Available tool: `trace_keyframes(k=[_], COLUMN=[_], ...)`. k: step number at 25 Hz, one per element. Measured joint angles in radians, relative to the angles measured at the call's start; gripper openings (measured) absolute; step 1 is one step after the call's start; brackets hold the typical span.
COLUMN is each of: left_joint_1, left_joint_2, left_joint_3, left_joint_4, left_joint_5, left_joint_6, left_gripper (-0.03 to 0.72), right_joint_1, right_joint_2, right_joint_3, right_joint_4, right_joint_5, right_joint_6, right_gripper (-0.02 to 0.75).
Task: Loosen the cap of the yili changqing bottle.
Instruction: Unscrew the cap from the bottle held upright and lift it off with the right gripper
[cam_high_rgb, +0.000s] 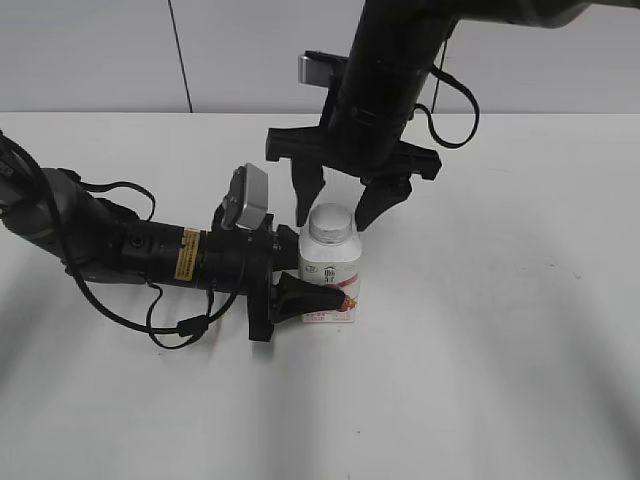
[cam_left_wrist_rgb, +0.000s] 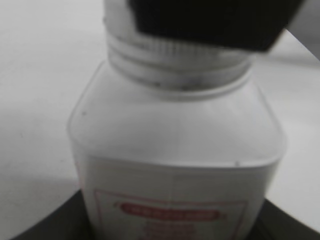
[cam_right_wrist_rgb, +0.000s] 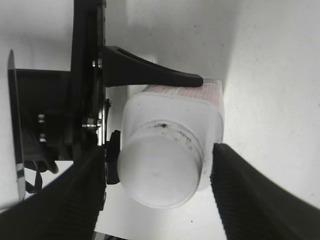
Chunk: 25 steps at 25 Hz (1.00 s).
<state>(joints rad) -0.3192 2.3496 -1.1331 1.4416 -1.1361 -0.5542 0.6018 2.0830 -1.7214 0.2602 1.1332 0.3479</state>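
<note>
While the left gripper (cam_high_rgb: 300, 297) clamps the yili changqing bottle (cam_high_rgb: 330, 275), the right gripper (cam_high_rgb: 340, 205) hangs with jaws spread around the cap (cam_high_rgb: 331, 224); closing off-centre could tip it.

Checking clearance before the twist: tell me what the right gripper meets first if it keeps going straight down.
Most likely the cap of the bottle. The right gripper hangs open above it, fingers either side, so these should slide past the cap's sides.

Around the cap (cam_high_rgb: 330, 224) you had open gaps on both sides, between it and the spread jaws of the right gripper (cam_high_rgb: 340, 200). Below it, the left gripper (cam_high_rgb: 300, 290) blocked the bottle (cam_high_rgb: 330, 275); right of the cap, the tabletop (cam_high_rgb: 500, 300) lay open.
</note>
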Motion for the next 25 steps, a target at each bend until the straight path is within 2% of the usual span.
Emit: trace_keyframes(k=[6,15,25], left_joint_1=[0.000,0.000,0.000], left_joint_2=[0.000,0.000,0.000], left_joint_3=[0.000,0.000,0.000], left_joint_4=[0.000,0.000,0.006], left_joint_5=[0.000,0.000,0.000], left_joint_6=[-0.001,-0.001,0.002], left_gripper=[0.384,0.384,0.384], right_joint_1=[0.000,0.000,0.000], right_joint_2=[0.000,0.000,0.000], right_joint_3=[0.000,0.000,0.000], right_joint_4=[-0.001,-0.002,0.007], right_joint_5=[0.001,0.007,0.010], right_joint_6=[0.000,-0.056,-0.710], right_gripper=[0.401,0.395,0.392])
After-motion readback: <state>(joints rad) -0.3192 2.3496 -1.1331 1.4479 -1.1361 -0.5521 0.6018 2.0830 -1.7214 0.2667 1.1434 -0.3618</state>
